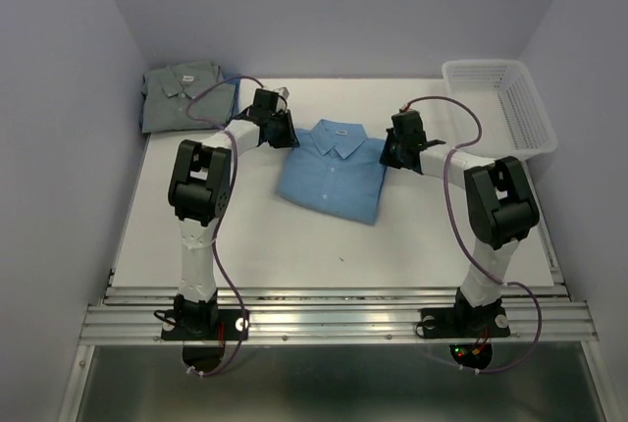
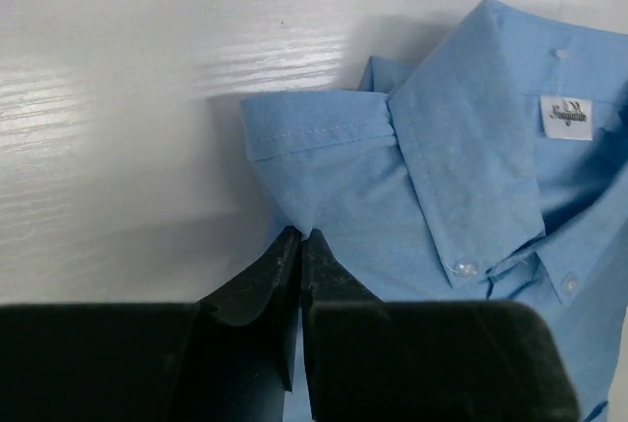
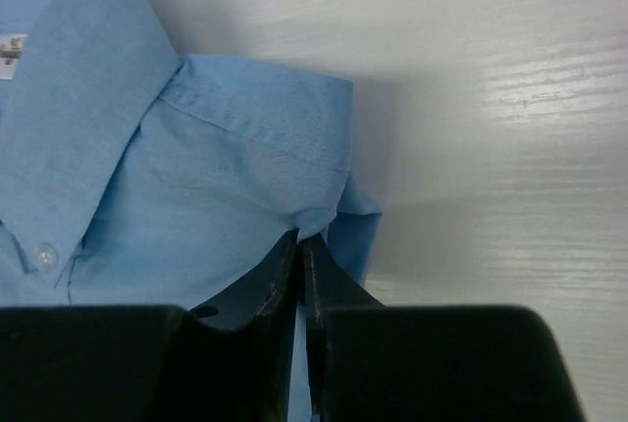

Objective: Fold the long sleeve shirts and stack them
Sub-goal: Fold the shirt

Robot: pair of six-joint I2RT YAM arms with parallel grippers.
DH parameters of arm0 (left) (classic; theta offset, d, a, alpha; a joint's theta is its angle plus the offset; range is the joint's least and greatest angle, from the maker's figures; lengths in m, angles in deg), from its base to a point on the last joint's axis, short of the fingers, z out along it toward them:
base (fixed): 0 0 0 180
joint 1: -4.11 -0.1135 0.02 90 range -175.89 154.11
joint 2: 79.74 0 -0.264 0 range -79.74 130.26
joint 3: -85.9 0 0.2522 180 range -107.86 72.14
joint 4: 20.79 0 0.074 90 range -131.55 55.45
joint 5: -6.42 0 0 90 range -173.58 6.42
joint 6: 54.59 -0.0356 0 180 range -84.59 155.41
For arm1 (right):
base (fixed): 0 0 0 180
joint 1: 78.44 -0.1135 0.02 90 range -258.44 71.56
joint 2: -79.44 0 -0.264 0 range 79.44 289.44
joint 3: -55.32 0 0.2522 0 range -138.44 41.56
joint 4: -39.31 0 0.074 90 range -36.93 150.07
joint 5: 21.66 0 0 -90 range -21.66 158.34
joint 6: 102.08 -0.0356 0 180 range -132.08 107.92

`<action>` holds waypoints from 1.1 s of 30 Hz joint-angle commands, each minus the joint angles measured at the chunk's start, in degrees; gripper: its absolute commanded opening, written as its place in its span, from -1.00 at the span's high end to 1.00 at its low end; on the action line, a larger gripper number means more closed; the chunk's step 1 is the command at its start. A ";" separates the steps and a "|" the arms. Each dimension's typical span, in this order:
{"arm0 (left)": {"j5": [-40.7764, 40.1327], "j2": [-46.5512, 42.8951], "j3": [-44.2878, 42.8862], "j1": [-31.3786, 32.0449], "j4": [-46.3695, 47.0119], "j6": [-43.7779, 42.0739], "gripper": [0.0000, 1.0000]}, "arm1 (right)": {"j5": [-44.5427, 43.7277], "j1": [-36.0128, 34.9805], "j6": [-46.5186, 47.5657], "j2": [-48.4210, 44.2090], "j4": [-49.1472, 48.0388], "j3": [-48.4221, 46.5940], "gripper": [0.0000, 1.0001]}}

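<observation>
Light blue shirt (image 1: 331,172) — folded (collar up) — shoulders pinched by left gripper (image 2: 299,237) and right gripper (image 3: 299,238).

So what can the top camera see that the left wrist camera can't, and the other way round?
Only the top camera: the folded grey-green shirt in the far left corner, the white mesh basket and both arms. Only the left wrist: writing on the neck label, collar buttons, and the left fingers pinching the shoulder. Both: the light blue shirt on the white table.
</observation>
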 commanded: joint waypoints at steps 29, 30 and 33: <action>9.68 -19.97 31.47 7.92 7.80 7.64 -0.97 | 18.46 2.69 -4.99 8.85 -6.11 -10.74 -1.00; 8.46 -19.62 32.09 7.92 8.06 7.81 -0.97 | 18.20 3.38 -4.39 9.38 -6.03 -11.18 -1.00; 7.40 -19.00 33.76 8.01 8.33 7.99 -0.97 | 18.28 4.44 -3.86 11.58 -6.02 -11.71 -1.00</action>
